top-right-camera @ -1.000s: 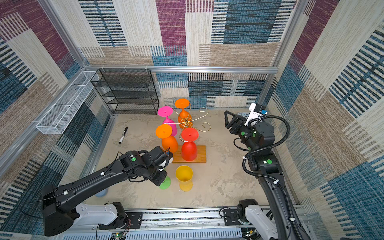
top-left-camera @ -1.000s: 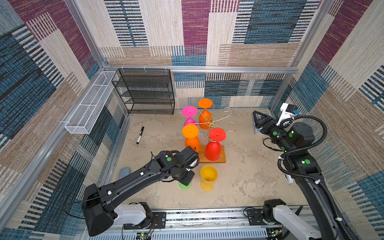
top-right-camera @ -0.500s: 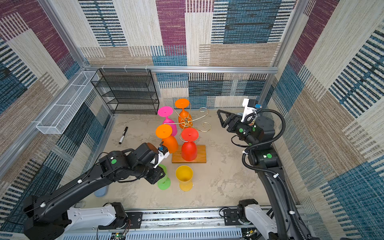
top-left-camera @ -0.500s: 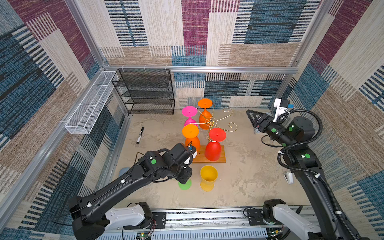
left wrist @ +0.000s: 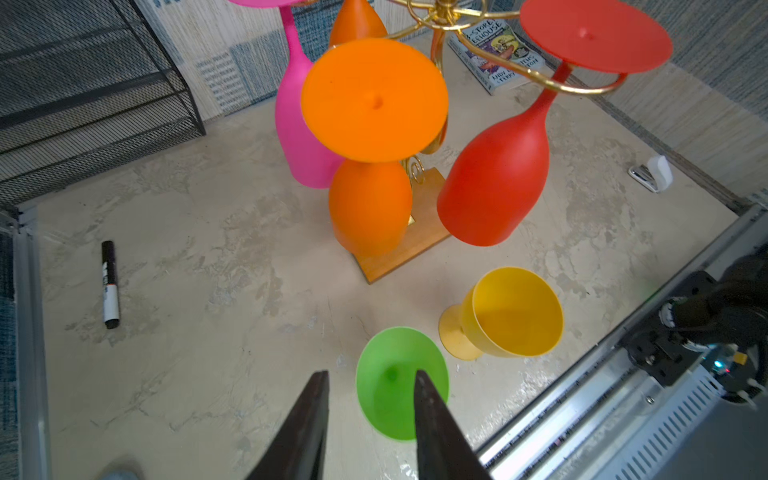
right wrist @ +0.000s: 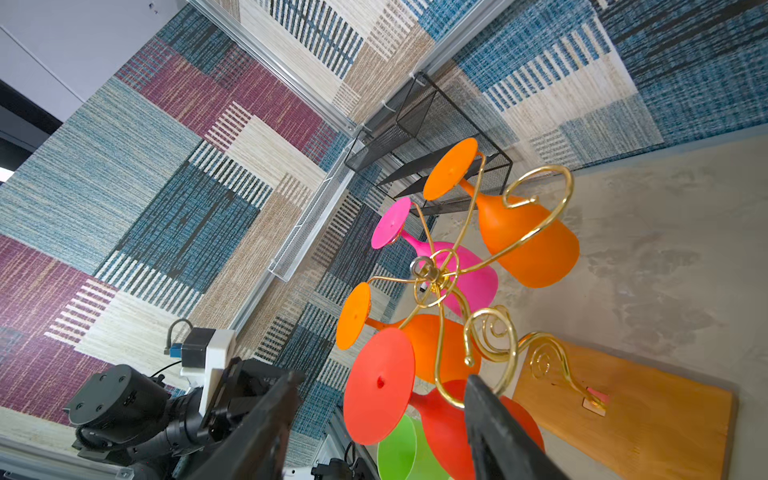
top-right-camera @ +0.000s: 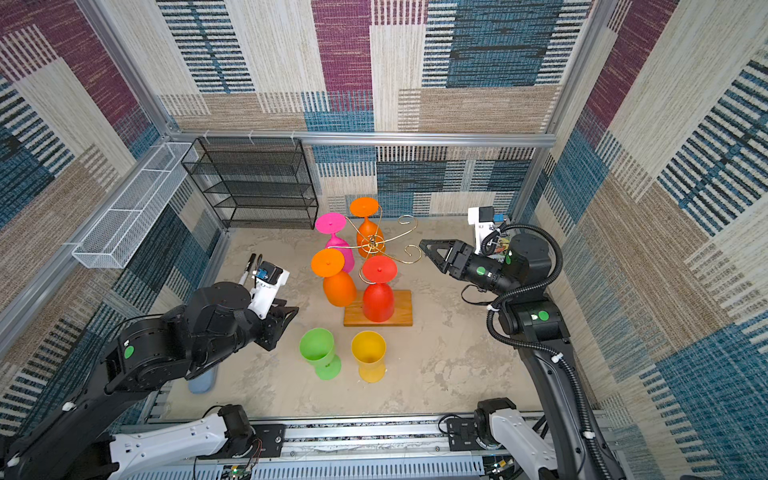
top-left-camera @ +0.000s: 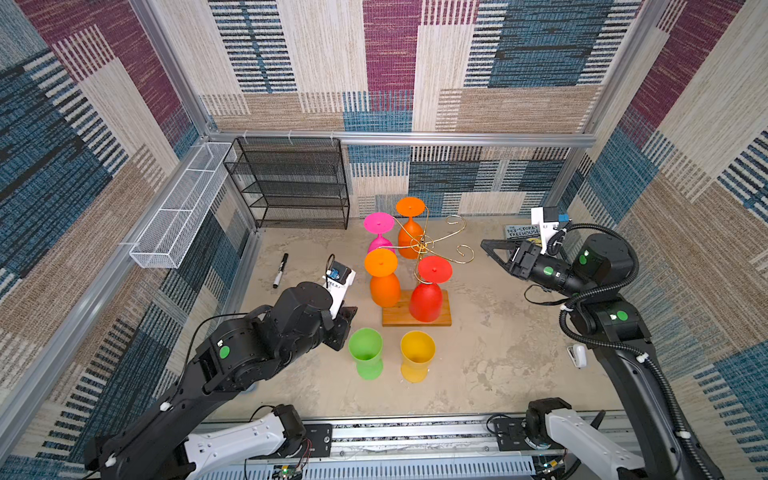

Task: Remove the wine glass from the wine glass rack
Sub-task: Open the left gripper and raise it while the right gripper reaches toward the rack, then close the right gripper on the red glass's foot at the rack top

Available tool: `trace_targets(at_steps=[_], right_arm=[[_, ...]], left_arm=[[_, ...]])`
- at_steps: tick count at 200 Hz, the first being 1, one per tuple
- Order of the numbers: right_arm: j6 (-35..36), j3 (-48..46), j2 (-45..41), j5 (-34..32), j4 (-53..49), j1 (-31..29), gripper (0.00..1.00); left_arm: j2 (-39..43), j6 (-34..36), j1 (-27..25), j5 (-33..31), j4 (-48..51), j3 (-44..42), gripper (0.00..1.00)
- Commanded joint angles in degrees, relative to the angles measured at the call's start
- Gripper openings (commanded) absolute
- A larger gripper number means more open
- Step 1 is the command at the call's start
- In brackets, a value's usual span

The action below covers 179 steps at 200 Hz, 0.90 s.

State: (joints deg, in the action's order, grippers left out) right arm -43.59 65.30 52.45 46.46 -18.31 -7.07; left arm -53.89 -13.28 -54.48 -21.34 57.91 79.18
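Left hand (left wrist: pixel 370 374) backed off green glass (top-left-camera: pixel 365 353), apart — right hand (right wrist: pixel 384 377) apart, rack (top-left-camera: pixel 395 319) ahead

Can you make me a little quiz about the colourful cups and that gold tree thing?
1. How many glasses hang upside down on the wine glass rack?
2. True or false: the green glass stands upright on the table.
3. Which glass stands right beside the green one? A pink, B yellow glass, C red.

Key: 1. Four. 2. True. 3. B.
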Motion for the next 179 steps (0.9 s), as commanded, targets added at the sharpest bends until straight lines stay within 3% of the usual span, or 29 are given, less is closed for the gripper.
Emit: trace_targets(at_steps=[1,37,65,179], right_arm=[[-0.08,-0.89,-0.64,2.90,-3.02,-0.94,0.63],[-3.16,-6.11,-2.08,0.43,1.00,-7.35,0.63],[-5.69,-8.87,-1.91,-2.27,4.96,-12.18,0.63],[-8.79,-11.33,1.12,-3.99,13.32,-13.41,0.62]], left_arm=[[-0.18,3.34,0.16,-8.45,-7.57,0.13,0.38],[-0.81,7.62,0.42,-13.86,-15.88,-0.34,0.48],[-1.66,11.07,0.73,-14.64,-20.41,-0.44,0.49],[-2.90,11.43,2.38,-10.12,-23.08,-0.95,0.49]])
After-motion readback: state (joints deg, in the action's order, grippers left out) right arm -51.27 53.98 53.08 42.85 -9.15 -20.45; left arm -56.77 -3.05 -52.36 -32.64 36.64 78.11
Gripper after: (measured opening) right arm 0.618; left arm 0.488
